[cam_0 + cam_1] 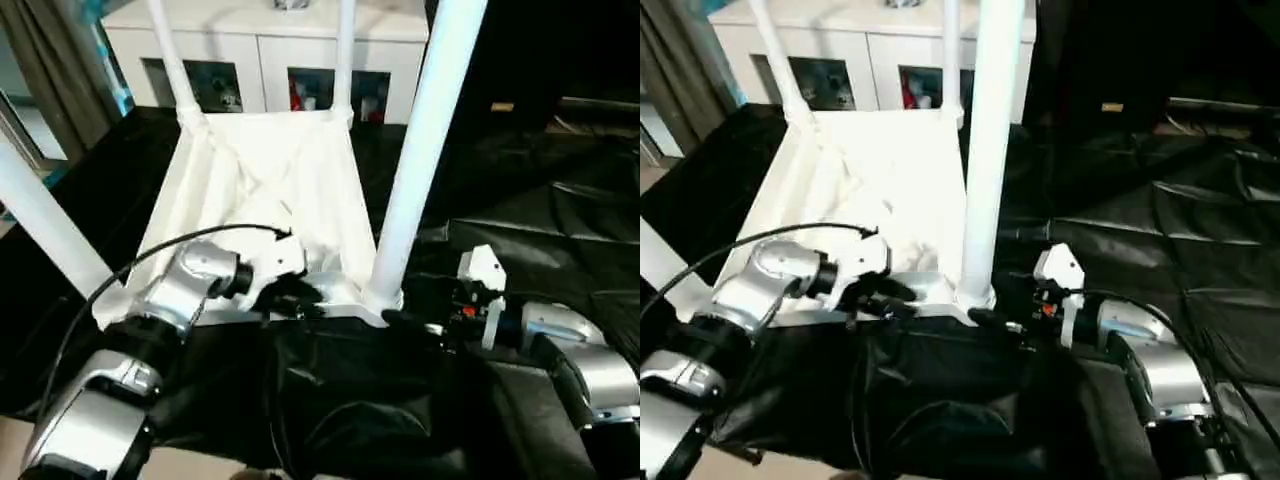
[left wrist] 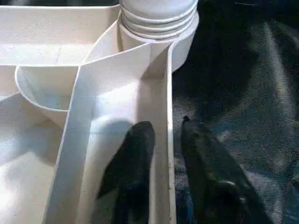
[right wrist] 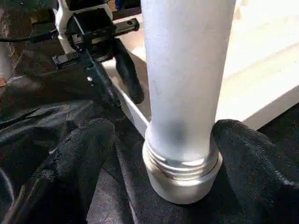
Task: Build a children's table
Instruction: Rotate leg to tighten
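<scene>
The children's table (image 1: pixel 262 190) lies upside down on the black-covered bench (image 1: pixel 560 230), its ribbed underside facing up and its white legs standing out of the corner sockets. At the far left, one leg (image 1: pixel 45 225) slants up out of the picture.

The left pincer (image 2: pixel 161 154) sits at the near rim of the upturned top, beside the near right corner. Its two black fingers (image 2: pixel 133 154) straddle the thin rim wall, one inside the tray-like underside and one outside over the black cover, closing on that wall.

Just to the right, the near right leg (image 1: pixel 420 140) rises tall from its rounded socket (image 3: pixel 182 179), with threaded rings visible where the tube meets the socket.

The right pincer (image 3: pixel 163 158) is at the base of this leg, fingers apart, one on each side of the tube; the finger on one side touches it while the other stands slightly clear.

Beyond the bench stands a white cabinet (image 1: pixel 270 60).
</scene>
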Controlling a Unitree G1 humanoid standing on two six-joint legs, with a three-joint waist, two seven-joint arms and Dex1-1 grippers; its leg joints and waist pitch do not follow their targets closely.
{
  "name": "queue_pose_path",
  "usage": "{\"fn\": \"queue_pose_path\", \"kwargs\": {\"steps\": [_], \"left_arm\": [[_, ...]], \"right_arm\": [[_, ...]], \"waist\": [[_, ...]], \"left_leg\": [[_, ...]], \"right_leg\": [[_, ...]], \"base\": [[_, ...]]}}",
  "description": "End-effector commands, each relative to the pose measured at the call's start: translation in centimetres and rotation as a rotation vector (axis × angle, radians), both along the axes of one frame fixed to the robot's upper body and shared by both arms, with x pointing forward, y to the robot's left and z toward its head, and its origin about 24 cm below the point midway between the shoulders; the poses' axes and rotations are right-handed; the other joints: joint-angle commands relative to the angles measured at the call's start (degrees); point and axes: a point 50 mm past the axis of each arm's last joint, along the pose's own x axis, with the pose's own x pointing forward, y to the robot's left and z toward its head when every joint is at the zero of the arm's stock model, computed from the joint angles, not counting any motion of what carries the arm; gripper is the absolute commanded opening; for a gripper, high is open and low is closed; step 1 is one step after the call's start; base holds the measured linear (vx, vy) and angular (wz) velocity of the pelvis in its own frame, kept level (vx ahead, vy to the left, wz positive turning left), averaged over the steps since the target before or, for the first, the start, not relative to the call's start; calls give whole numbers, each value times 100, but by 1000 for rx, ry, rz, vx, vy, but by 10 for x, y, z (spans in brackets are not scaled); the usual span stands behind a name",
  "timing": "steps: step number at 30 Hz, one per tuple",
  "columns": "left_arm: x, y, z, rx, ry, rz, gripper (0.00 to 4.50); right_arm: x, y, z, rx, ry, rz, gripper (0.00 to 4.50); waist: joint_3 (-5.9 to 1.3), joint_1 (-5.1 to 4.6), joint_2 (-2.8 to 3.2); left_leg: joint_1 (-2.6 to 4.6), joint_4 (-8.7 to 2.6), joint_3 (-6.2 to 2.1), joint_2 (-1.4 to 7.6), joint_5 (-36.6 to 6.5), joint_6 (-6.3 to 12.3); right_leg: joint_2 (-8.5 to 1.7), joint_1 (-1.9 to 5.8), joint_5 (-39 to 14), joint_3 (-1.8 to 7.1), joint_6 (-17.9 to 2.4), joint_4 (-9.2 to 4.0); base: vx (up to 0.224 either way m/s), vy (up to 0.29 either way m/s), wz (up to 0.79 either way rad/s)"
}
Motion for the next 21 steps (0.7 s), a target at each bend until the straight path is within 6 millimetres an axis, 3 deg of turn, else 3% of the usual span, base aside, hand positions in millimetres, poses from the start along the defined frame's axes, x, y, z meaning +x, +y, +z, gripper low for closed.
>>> {"fn": "queue_pose_path", "kwargs": {"steps": [1,5,8,13,15,19,20,21], "left_arm": [[4,-1,4,10,-13,-7,70],[7,-1,5,-9,-14,3,48],[7,-3,5,-42,0,3,18],[1,-5,-2,-63,47,-24,6],[-3,-11,-7,-89,65,-27,2],[-10,-21,-11,-140,84,-36,0],[-10,-21,-11,-140,84,-36,0],[-11,-23,-11,-151,86,-39,0]], "right_arm": [[2,-1,6,0,-25,-7,389],[0,-2,5,-4,-23,-13,389],[-1,-3,3,-7,-18,-11,389],[3,-1,0,-22,-25,-47,389],[13,0,-3,-26,-34,-135,407],[15,8,-7,-64,-30,-105,441],[15,8,-7,-64,-30,-105,446],[16,10,-8,-75,-33,-102,446]], "waist": [[-416,-3,27],[-420,5,-5],[-421,13,3],[-431,0,32],[-444,-11,37],[-444,14,-21],[-449,23,2],[-445,34,-16]], "left_leg": [[124,-402,-130,301,-936,360],[113,-391,-126,292,-894,398],[110,-396,-130,302,-913,396],[113,-396,-137,301,-872,380],[114,-389,-136,292,-806,368],[103,-376,-122,306,-678,451],[109,-371,-120,311,-637,503],[119,-367,-114,314,-625,536]], "right_leg": [[-304,287,-438,161,-1662,-291],[-317,300,-542,165,-1637,-302],[-323,297,-624,162,-1631,-307],[-309,294,-481,157,-1643,-291],[-311,291,-359,150,-1698,-273],[-320,305,-175,152,-1768,-247],[-314,290,-157,154,-1747,-244],[-316,284,-181,157,-1743,-244]], "base": [[0,0,0],[0,0,0],[0,0,0],[0,0,0],[0,0,0],[0,0,0],[0,0,0],[0,0,0]]}}
